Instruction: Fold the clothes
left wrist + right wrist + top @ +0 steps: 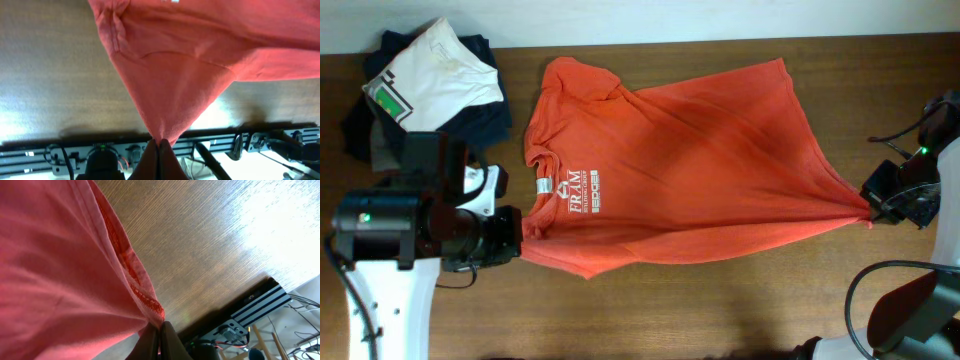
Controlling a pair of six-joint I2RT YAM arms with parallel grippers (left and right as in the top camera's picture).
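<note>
An orange-red T-shirt [670, 165] with white chest lettering and a small white neck tag lies across the wooden table, collar to the left. My left gripper [518, 232] is shut on a sleeve corner at the shirt's left front; in the left wrist view the cloth [175, 80] tapers down into the closed jaws [159, 144]. My right gripper [873, 212] is shut on the hem corner at the shirt's right; the right wrist view shows the stitched hem [75, 270] pinched in the jaws [160, 326]. The shirt is stretched between both grippers.
A pile of a white shirt with a green patch [430, 75] on dark navy garments [480, 120] sits at the back left corner. The table's front edge and a metal rail with cables [240, 142] lie close behind my left gripper.
</note>
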